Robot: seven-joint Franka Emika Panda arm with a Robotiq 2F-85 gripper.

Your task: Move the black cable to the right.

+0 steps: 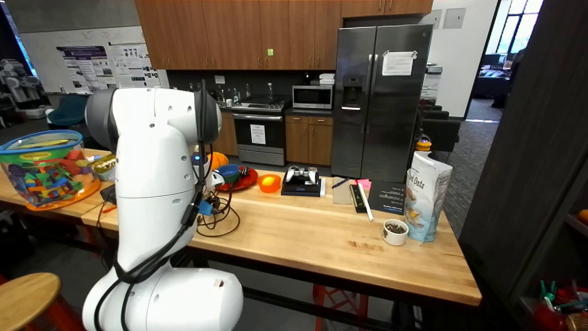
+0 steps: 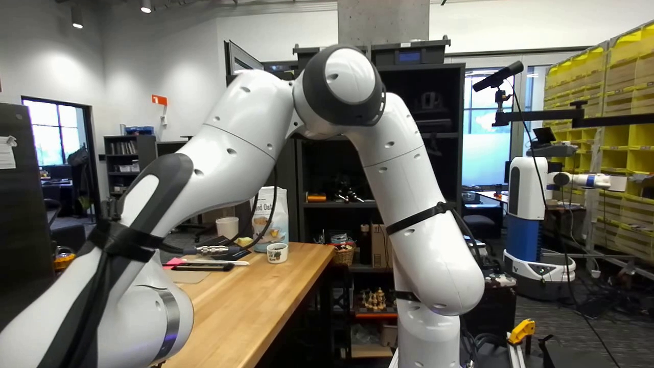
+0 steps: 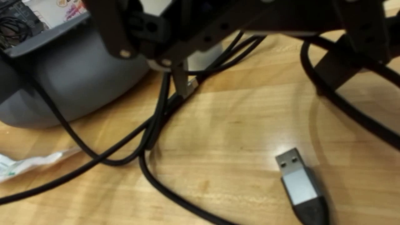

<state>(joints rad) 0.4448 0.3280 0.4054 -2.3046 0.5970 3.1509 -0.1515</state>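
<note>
In the wrist view the black cable lies in loose loops and crossing strands on the wooden table. A silver USB plug shows at the lower right. My gripper reaches in from the top of that view, jaws wide apart, bare table between the fingertips. The left-hand finger overlaps a bundle of strands and a small metal connector; contact cannot be told. A strand curves across the right-hand finger. In an exterior view cable loops show beside the arm, which hides the gripper.
A grey rounded container stands close to the left-hand finger, with a pale wrapper below. On the table are a red plate, an orange bowl, a controller stand, a white cup and an oats bag.
</note>
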